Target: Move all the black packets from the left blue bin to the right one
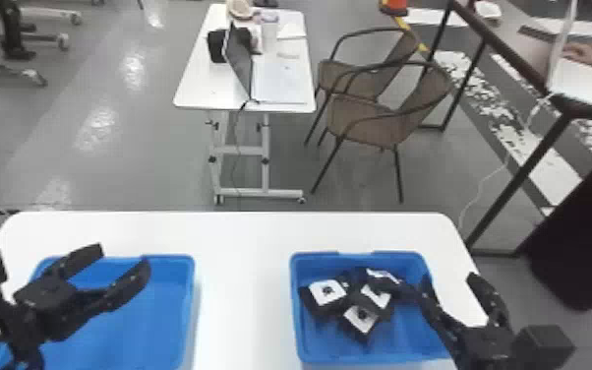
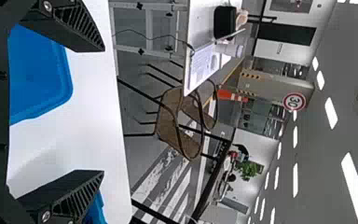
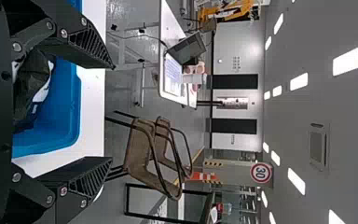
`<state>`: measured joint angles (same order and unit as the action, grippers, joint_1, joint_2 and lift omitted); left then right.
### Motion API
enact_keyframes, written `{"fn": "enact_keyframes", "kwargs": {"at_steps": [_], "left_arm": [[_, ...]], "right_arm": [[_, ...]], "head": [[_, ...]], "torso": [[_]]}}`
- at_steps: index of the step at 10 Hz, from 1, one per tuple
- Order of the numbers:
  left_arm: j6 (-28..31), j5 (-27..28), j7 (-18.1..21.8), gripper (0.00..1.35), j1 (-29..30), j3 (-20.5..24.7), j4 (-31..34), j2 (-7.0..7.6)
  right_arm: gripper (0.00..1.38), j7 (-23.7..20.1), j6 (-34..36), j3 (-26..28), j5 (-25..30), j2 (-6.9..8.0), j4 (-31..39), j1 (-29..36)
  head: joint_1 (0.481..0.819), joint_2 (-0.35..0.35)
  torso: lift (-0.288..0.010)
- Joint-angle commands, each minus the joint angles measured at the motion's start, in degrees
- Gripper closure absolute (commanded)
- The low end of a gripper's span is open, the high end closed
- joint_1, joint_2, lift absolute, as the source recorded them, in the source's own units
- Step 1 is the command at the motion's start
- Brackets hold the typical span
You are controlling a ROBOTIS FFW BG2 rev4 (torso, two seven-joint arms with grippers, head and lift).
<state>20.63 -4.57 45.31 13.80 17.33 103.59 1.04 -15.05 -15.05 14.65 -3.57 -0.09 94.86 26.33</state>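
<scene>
Well, at least 3 black packets (image 1: 327, 292) lie heaped in the right blue bin (image 1: 296, 315); left pincer (image 1: 124, 257) and right pincer (image 1: 449, 278) stand open.

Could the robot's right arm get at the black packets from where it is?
Probably yes. The right gripper is open beside the packets, the right bin has no lid, and the left gripper is well away, at the left bin.

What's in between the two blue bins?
Just bare white tabletop, from the left bin across to the right bin. You can see that in the head view.
</scene>
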Motion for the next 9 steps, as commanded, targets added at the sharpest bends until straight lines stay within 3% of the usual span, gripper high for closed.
{"fn": "enact_keyframes", "kwargs": {"at_steps": [1, 2, 4, 5, 9], "left_arm": [[-1.6, 2.5, -0.1, 0.0, 3.0, 0.6, 1.9, -1.19], [-3.4, 5.7, -0.4, 0.0, 5.0, 0.6, 3.7, -1.19], [-10.0, 6.5, -5.1, 0.21, 10.8, 0.3, 5.6, -1.19], [-12.0, 6.8, -5.9, 0.25, 12.3, -0.5, 5.6, -1.19], [-15.2, 7.2, -6.6, 0.25, 11.8, -2.8, 5.6, -1.19]], "right_arm": [[0.34, 0.0, -0.3, -0.4, 1.6, 0.14, 4.0, 4.3], [0.34, 0.0, -0.3, -0.4, 3.3, 0.14, 6.4, 7.3], [0.33, 0.0, -1.7, -1.5, 4.6, 0.14, 8.1, 11.2], [0.32, 0.0, -1.8, -1.7, 5.2, 0.14, 8.5, 12.1], [0.32, 0.1, -1.8, -2.0, 5.8, 0.14, 9.1, 12.0]], "head": [[0.695, -0.109], [0.695, -0.102], [0.695, -0.082], [0.695, -0.06], [0.695, -0.059]], "torso": [[0.0], [0.0], [0.0], [0.0], [0.0]]}}
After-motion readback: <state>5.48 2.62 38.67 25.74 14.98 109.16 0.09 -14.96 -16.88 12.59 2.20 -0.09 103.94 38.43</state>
